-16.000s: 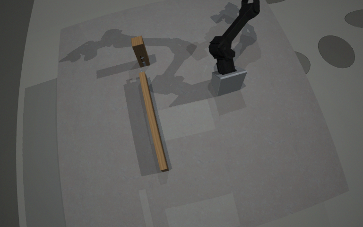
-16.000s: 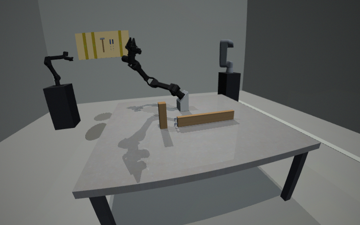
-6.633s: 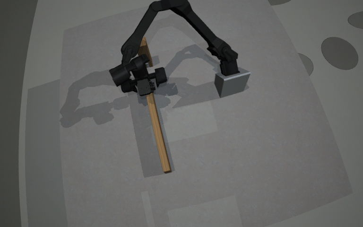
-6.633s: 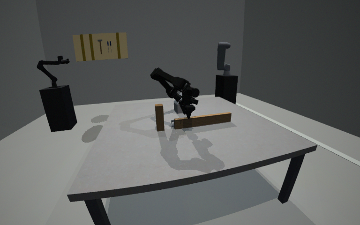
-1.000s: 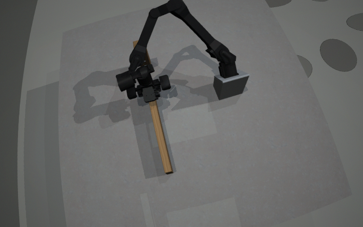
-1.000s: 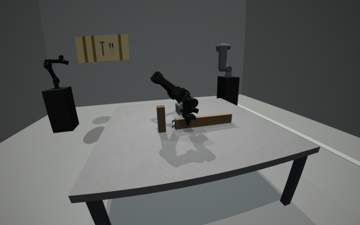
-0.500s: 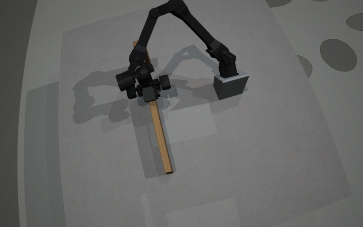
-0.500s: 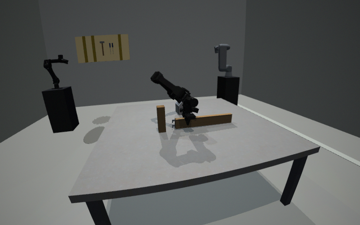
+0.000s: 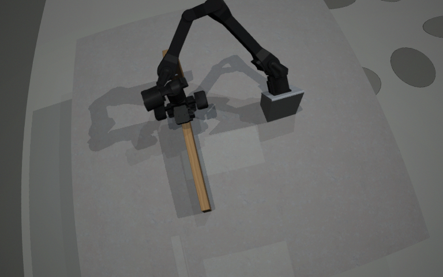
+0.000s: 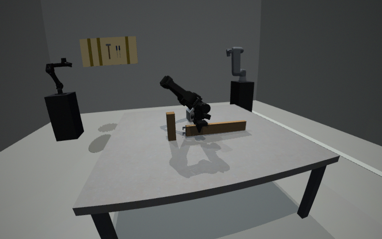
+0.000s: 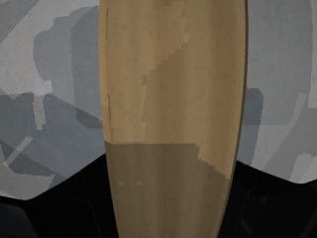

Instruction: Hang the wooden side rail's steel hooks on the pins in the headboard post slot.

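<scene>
Rail [image 9: 195,163] [image 10: 225,127] [image 11: 173,99], clamped in jaws near hooks [image 10: 183,131].
Likely stiff, long, prone to tipping; best gripped low across both faces, hooks left free.

Arm [image 9: 240,30] [image 10: 180,91] bent in a high elbow, its middle by the worktop's far edge in the exterior view; wrist [image 9: 175,89] [image 10: 201,108] angled downward; gripper [image 9: 181,114] [image 10: 199,130] [image 11: 158,153] pointing down, fingers partly apart, clamped.
</scene>
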`<state>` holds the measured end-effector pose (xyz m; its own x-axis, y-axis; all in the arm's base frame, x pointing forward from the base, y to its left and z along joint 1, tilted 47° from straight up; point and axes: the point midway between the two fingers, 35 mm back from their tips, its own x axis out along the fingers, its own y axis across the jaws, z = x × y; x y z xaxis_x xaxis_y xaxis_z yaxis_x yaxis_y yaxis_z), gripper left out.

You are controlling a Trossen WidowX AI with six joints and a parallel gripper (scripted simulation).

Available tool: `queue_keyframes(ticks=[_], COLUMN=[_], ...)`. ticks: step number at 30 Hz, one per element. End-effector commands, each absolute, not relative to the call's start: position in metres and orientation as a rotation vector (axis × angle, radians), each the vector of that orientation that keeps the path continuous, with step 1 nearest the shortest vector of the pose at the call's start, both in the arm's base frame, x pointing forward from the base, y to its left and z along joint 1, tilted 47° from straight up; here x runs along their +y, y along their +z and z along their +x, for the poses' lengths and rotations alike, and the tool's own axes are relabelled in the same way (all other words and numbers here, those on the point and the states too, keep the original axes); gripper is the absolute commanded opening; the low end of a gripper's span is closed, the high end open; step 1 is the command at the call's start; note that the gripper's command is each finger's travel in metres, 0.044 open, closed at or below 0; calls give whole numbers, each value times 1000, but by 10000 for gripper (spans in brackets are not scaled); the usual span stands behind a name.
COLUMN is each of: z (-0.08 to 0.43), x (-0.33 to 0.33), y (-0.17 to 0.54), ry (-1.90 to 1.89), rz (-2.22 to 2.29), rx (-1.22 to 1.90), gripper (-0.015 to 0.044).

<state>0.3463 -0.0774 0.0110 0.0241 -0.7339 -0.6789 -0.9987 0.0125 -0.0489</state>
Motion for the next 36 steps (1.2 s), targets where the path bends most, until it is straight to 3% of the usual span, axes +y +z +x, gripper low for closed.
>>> queue_keyframes(ticks=[1,36], z=[347,347], x=[-73,-68], y=[13,17], ry=[651,652], rz=[-1784,-1784], rx=[1753,1753], gripper=[0,0])
